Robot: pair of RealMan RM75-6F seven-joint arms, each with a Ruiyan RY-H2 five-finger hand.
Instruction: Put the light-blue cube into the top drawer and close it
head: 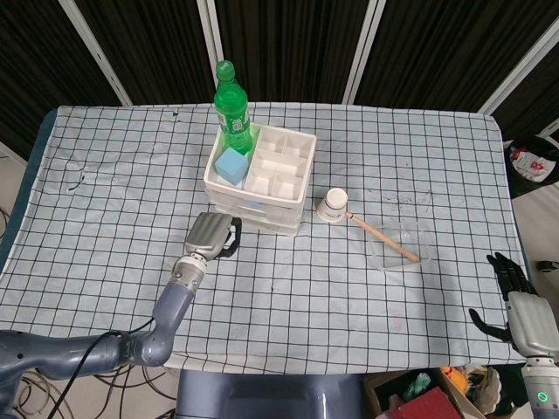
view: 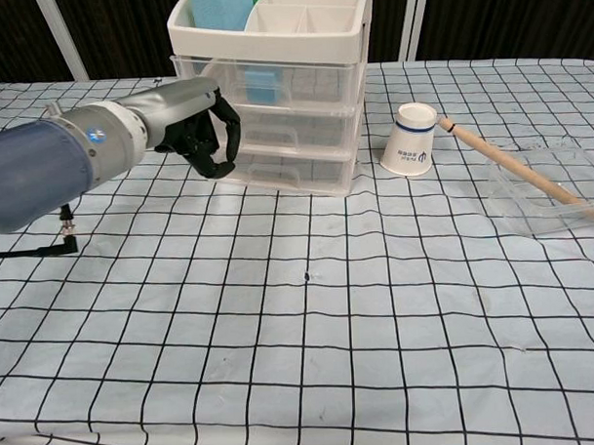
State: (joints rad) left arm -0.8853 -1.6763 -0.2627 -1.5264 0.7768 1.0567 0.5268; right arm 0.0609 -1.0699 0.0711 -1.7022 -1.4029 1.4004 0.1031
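The white drawer unit (head: 262, 188) (view: 302, 95) stands mid-table with its clear drawer fronts flush. Through the top drawer front I see a small light-blue cube (view: 261, 84). A larger light-blue block (head: 232, 164) (view: 220, 8) sits in the left compartment of the open tray on top. My left hand (head: 212, 234) (view: 204, 131) is at the left side of the drawer fronts, fingers curled in and holding nothing; I cannot tell whether it touches them. My right hand (head: 515, 305) hangs past the table's near right corner, fingers spread and empty.
A green bottle (head: 232, 106) stands in the tray's left compartment, behind the blue block. A paper cup (head: 333, 207) (view: 409, 138) stands right of the unit. A wooden stick (head: 384, 237) (view: 518, 169) rests in a clear shallow container (head: 417, 255) (view: 516, 205).
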